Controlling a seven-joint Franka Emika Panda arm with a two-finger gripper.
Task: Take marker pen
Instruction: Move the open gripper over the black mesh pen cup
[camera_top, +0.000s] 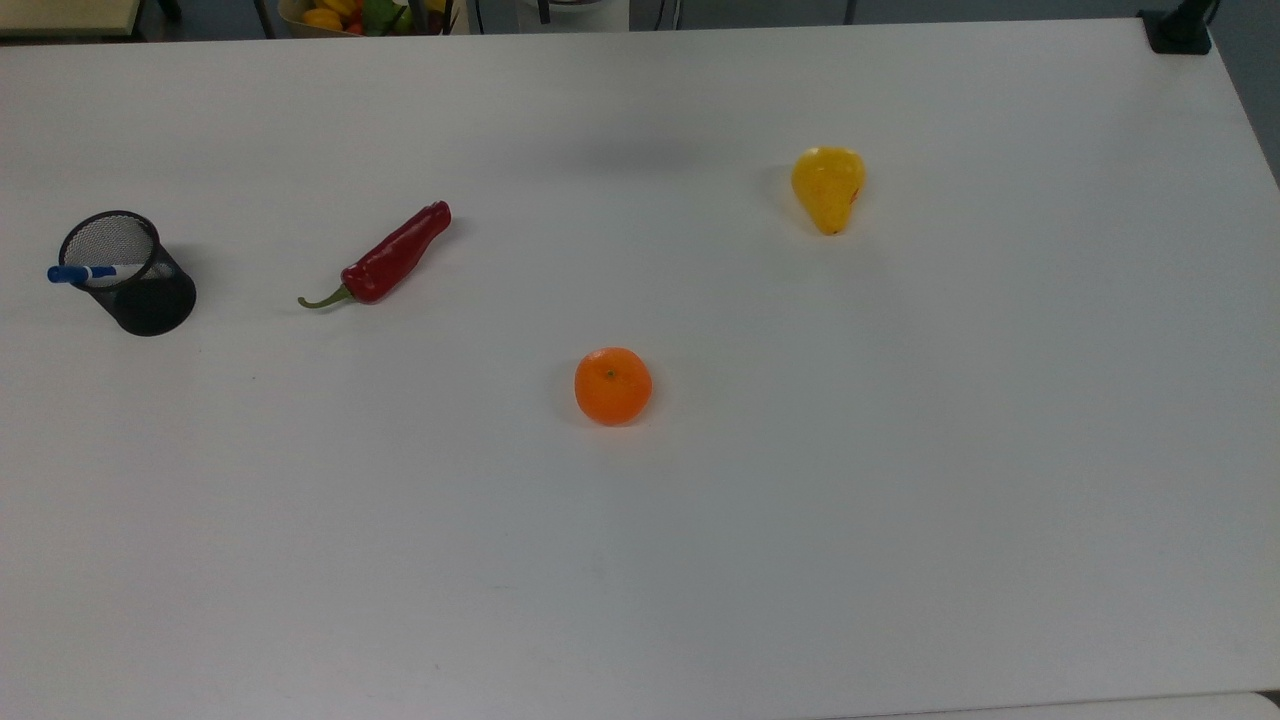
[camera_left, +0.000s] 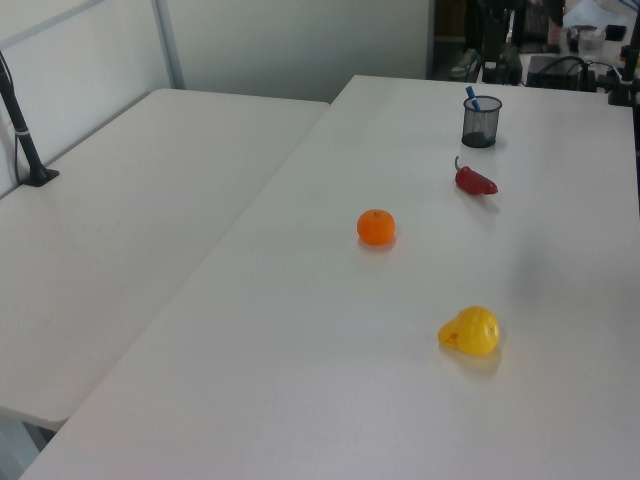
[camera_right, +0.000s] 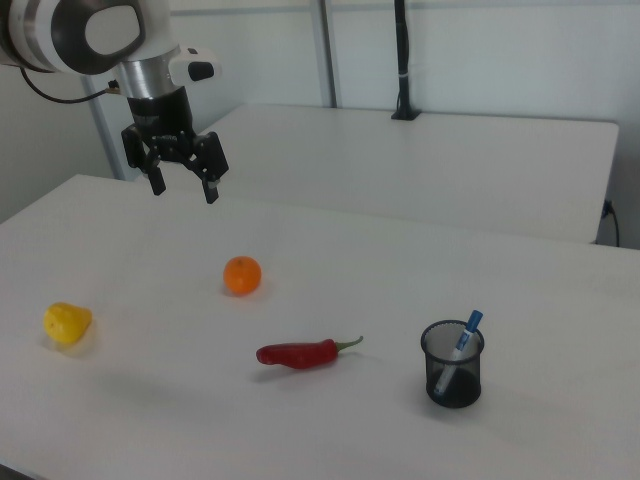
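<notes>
The marker pen (camera_top: 80, 273) has a white barrel and a blue cap. It stands tilted in a black mesh cup (camera_top: 150, 300) at the top view's far left, cap sticking out over the rim. The left view shows the marker pen (camera_left: 471, 97) in the cup (camera_left: 481, 125) at the far end of the table. In the right view the marker pen (camera_right: 463, 340) leans in the cup (camera_right: 453, 372) at the lower right. My gripper (camera_right: 185, 189) hangs open and empty high above the table at the right view's upper left, far from the cup.
On the white table (camera_top: 900, 480) lie a red pepper (camera_top: 390, 258), an orange (camera_top: 613, 386) and a yellow pear (camera_top: 828, 186). A second white table (camera_left: 120, 220) adjoins on the left view's left. A black post (camera_right: 402, 60) stands behind.
</notes>
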